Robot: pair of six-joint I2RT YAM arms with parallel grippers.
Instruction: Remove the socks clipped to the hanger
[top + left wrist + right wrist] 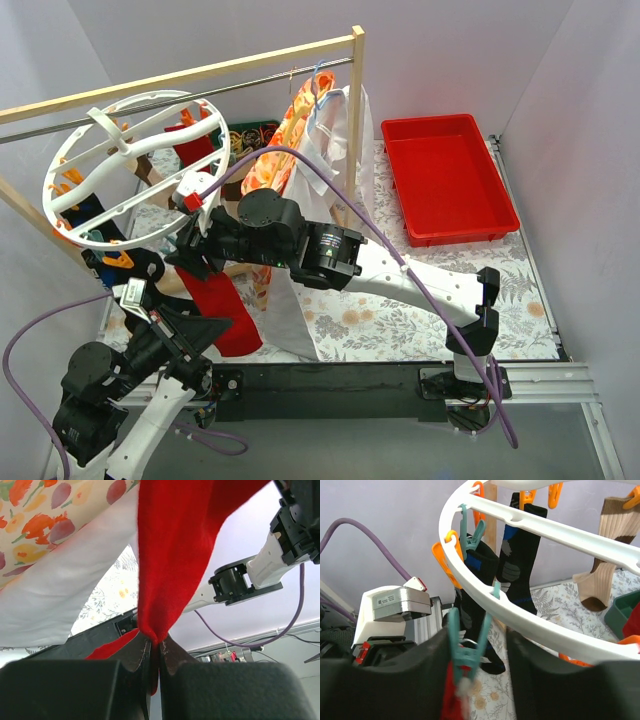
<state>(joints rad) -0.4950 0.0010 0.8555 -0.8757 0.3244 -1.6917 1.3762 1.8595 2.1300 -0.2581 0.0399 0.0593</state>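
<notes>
Where the red sock (175, 555) hangs down the centre of the left wrist view, the left end effector (155, 649) is pinched tight on its lower end, with a white shirt (75, 600) and a floral garment (35, 520) at upper left. In the right wrist view, the right end effector (476, 645) stands apart, its fingers on either side of a teal clip (466, 655) that grips red fabric at lower centre. The clip hangs from the white hanger (555, 530), whose rim arcs across the frame, with black socks (520, 555) and a tan sock (600, 575) dangling behind it. From above, the hanger sits at upper left by a rail (200, 94), and a red tray (450, 180) rests at upper right on the tabletop (400, 320).
</notes>
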